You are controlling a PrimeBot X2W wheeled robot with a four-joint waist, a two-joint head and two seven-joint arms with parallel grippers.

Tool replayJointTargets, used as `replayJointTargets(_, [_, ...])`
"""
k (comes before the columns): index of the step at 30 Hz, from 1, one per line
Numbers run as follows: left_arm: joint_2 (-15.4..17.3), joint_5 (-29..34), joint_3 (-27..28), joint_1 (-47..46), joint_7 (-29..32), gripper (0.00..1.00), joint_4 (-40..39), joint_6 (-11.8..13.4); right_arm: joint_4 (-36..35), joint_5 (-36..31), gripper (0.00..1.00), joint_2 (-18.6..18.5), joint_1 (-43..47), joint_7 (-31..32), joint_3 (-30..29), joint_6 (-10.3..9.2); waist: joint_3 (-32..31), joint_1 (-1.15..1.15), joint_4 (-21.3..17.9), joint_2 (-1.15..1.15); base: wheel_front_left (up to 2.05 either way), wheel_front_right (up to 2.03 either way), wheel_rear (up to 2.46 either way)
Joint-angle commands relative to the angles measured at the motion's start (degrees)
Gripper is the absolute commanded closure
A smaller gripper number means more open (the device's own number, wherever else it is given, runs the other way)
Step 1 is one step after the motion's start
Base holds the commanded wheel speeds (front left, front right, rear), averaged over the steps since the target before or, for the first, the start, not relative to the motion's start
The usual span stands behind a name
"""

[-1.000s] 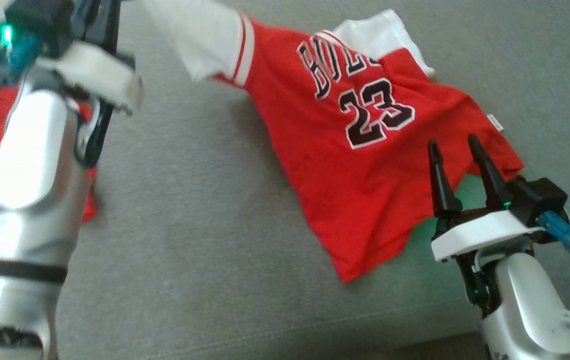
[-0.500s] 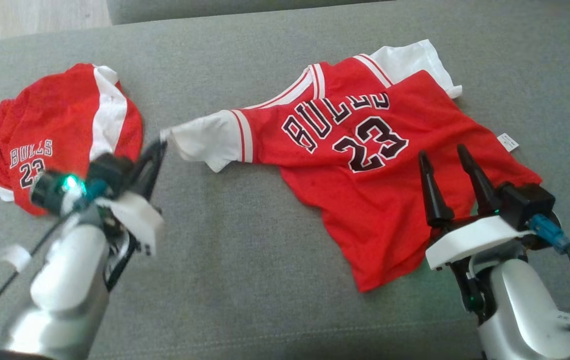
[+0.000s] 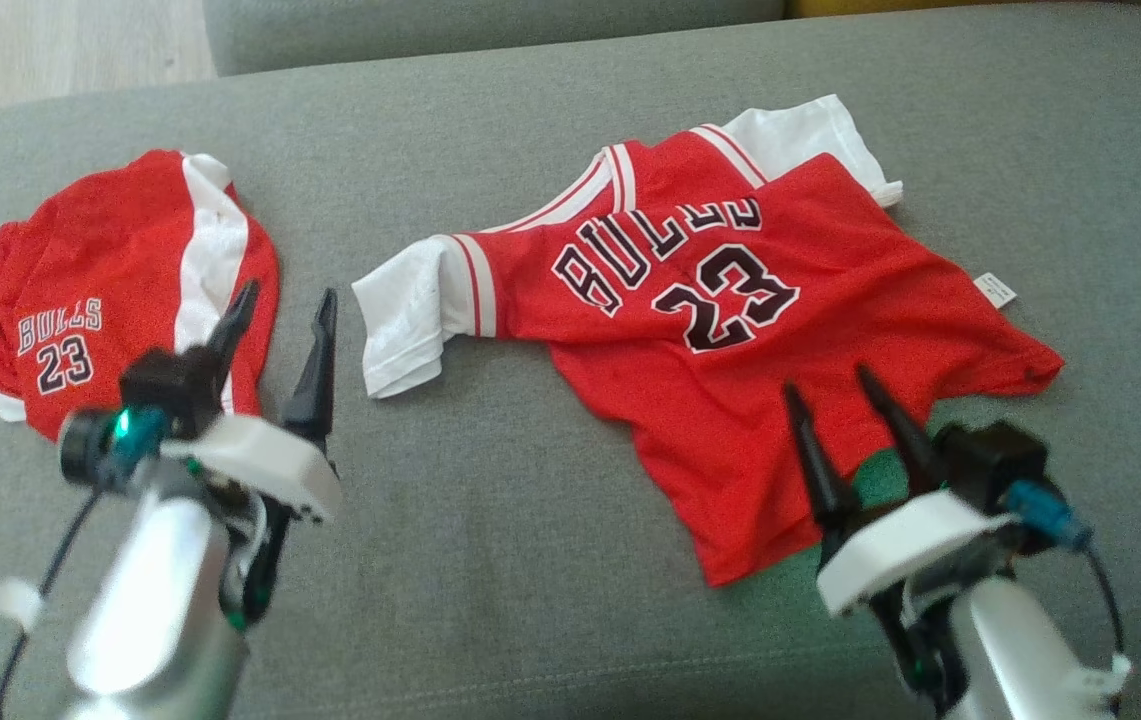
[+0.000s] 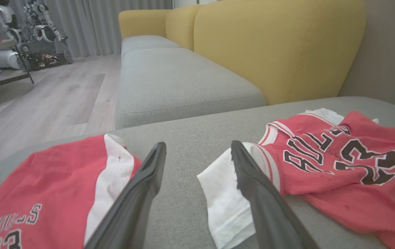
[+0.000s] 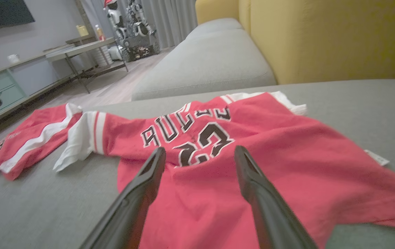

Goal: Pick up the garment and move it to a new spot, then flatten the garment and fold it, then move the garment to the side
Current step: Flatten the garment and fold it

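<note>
Jersey (image 3: 730,330) lies on the grey cushion (image 3: 490,560), right of centre, front up, skewed and not flat. Its body is folded over the far sleeve (image 3: 810,135) and the hem is rumpled on the near side.

Left gripper (image 3: 288,295): fingers apart, holding nothing, hanging between the shorts (image 3: 120,280) and the white sleeve (image 3: 410,310). Right gripper (image 3: 827,382): also spread and empty, over the lower hem.

My read is that flattening comes next. Suggest:
- Left takes the white sleeve's edge.
- Right takes the hem corner near the tag (image 3: 995,290).
- Pull apart low along the cushion.

Pinch right at the edge. A deep bite may grab 2 layers and lock the fold in. Keep left clear of the shorts.
</note>
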Motion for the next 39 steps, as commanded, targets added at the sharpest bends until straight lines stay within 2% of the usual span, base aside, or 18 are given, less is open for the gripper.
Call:
replayJointTargets(1, [0.2,-1.0,4.0,1.3,-0.3,0.00,-4.0,1.0,-2.6,0.8,0.00,-1.2,0.9,0.6,3.1,-0.04,-0.4,0.00,-0.4,0.00,0.00,0.00,0.00])
replayJointTargets(7, [-4.5,-2.2,9.0,7.6,-0.3,0.00,-10.6,2.1,-4.6,1.6,0.00,-4.2,5.6,3.8,9.1,-0.04,-1.0,0.00,-0.7,0.00,0.00,0.00,0.00])
replayJointTargets(10, [-6.1,-1.3,9.9,9.1,-0.3,0.00,-11.0,1.4,-5.6,3.3,0.00,-5.5,8.0,6.9,12.5,-0.04,-1.1,0.00,-0.7,0.00,0.00,0.00,0.00])
replayJointTargets(13, [-7.1,-0.2,10.3,9.7,-0.3,0.00,-10.7,0.4,-6.1,5.7,0.00,-6.0,9.7,9.8,13.5,-0.04,-1.1,0.00,-0.7,0.00,0.00,0.00,0.00])
replayJointTargets(17, [-7.9,0.8,11.4,9.7,-0.3,0.00,-10.1,-0.7,-6.3,5.4,0.00,-7.1,9.6,11.3,15.9,-0.04,-0.9,0.00,-0.8,0.00,0.00,0.00,0.00])
replayJointTargets(20, [-8.5,1.7,12.3,9.2,-0.3,0.00,-9.6,-1.5,-5.2,2.8,0.00,-7.7,8.1,11.5,18.1,-0.04,-0.4,0.00,-0.6,0.00,0.00,0.00,0.00])
replayJointTargets(26, [-9.1,2.7,12.8,8.0,-0.3,0.00,-8.8,-2.4,-1.7,-0.5,0.00,-7.2,5.4,11.6,19.2,-0.04,0.6,0.00,0.0,0.00,0.00,0.00,0.00])
replayJointTargets(37, [-10.0,3.9,13.9,5.8,-0.3,0.00,-7.8,-3.8,8.0,-4.6,0.00,-4.1,1.1,11.7,17.1,-0.04,2.4,0.00,1.7,0.00,0.00,0.00,0.00])
replayJointTargets(38, [-10.0,4.0,14.1,5.7,-0.3,0.00,-7.7,-3.9,8.8,-4.7,0.04,-4.0,0.8,12.0,17.3,-0.04,2.5,0.00,1.8,0.00,0.00,0.00,0.00])
replayJointTargets(39, [-10.1,4.0,14.3,5.6,-0.3,0.00,-7.7,-3.9,9.4,-5.0,1.00,-4.1,0.5,12.0,17.4,-0.04,2.6,0.00,1.8,0.00,0.00,0.00,0.00])
